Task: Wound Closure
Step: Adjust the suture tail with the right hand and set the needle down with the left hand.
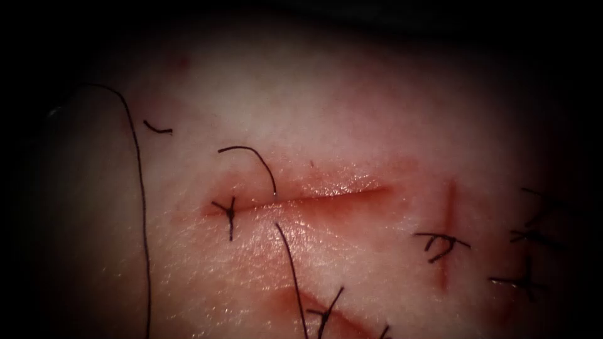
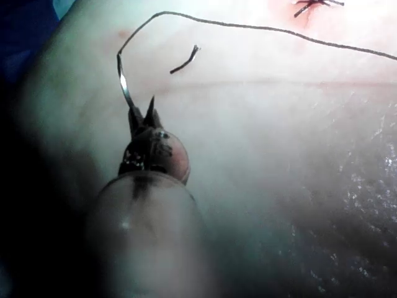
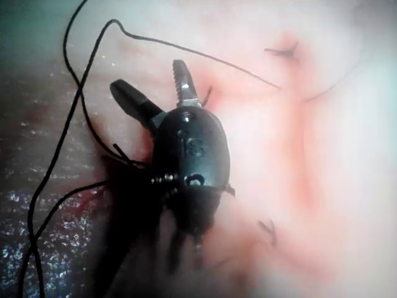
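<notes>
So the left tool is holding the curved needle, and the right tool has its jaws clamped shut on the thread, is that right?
Not quite. The right tool has its jaws spread open with nothing between them, as the right wrist view shows; the thread only runs past it. The left tool does hold the needle at one end, clear of the tissue.

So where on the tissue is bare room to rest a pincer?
Free: the wide tissue above the cut, and between the cut and the old stitches at right. Crowded: the cut's left end and below it, with knot and thread. Left pincer holds the needle, outside tissue; right pincer open, empty.
</notes>
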You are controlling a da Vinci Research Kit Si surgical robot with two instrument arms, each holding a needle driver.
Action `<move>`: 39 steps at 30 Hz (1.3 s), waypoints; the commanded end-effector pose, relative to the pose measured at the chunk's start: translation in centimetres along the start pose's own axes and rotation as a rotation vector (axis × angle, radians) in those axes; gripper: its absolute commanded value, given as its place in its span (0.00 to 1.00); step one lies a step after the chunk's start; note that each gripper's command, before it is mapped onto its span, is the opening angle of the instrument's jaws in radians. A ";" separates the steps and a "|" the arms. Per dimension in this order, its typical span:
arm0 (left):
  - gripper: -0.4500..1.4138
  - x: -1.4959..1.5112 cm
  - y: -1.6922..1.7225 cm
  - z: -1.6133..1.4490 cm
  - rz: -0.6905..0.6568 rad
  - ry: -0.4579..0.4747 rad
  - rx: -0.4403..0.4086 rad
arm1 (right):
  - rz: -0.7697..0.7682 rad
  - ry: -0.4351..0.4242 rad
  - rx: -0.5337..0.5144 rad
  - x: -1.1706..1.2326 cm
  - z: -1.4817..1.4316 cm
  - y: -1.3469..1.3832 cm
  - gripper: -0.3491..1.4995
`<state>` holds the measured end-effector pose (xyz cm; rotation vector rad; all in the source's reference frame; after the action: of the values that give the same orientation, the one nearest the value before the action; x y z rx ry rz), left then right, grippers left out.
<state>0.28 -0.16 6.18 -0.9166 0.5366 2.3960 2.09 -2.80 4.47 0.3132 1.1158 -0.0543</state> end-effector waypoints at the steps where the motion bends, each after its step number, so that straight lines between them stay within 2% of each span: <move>1: 0.00 0.01 0.03 0.12 0.004 0.002 0.004 | -0.024 -0.028 -0.045 -0.16 -0.02 0.30 0.94; 2: 0.00 0.02 0.04 0.14 0.003 0.001 0.005 | -0.035 -0.046 -0.068 -0.22 -0.05 0.40 0.94; 3: 0.00 0.04 0.08 0.20 0.007 -0.001 0.010 | -0.041 -0.090 -0.117 -0.33 -0.11 0.62 0.95; 6: 0.00 0.03 0.13 0.31 0.011 -0.004 0.020 | -0.010 -0.111 -0.178 -0.46 -0.15 0.94 0.87; 9: 0.00 -0.04 0.16 0.43 0.014 0.006 0.022 | 0.059 -0.075 -0.287 -0.55 -0.13 1.29 0.81; 12: 0.00 -0.17 0.17 0.55 0.031 0.007 0.017 | 0.222 -0.010 -0.399 -0.57 -0.02 1.55 0.86; 15: 0.00 -0.28 0.17 0.63 0.021 0.004 0.005 | 0.366 0.030 -0.469 -0.53 0.19 1.76 0.84; 17: 0.00 -0.34 0.17 0.67 0.019 0.004 0.000 | 0.438 0.039 -0.494 -0.44 0.45 1.88 0.83; 21: 0.00 -0.36 0.17 0.67 0.017 0.000 -0.006 | 0.513 0.055 -0.514 -0.36 0.70 2.03 0.82; 26: 0.00 -0.42 0.20 0.66 -0.002 -0.016 -0.025 | 0.565 0.073 -0.520 -0.36 0.89 2.19 0.77; 31: 0.00 -0.49 0.30 0.70 -0.002 -0.032 -0.036 | 0.568 0.051 -0.534 -0.46 1.15 2.25 0.71; 33: 0.00 -0.54 0.36 0.68 -0.002 -0.038 -0.038 | 0.567 0.032 -0.532 -0.51 1.21 2.26 0.65; 39: 0.00 -0.76 0.49 0.55 -0.013 -0.065 -0.053 | 0.571 0.021 -0.556 -0.67 1.35 2.37 0.65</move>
<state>0.27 -0.59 7.12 -0.8537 0.4416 2.4282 3.37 -1.00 6.08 0.1190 0.9779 0.7575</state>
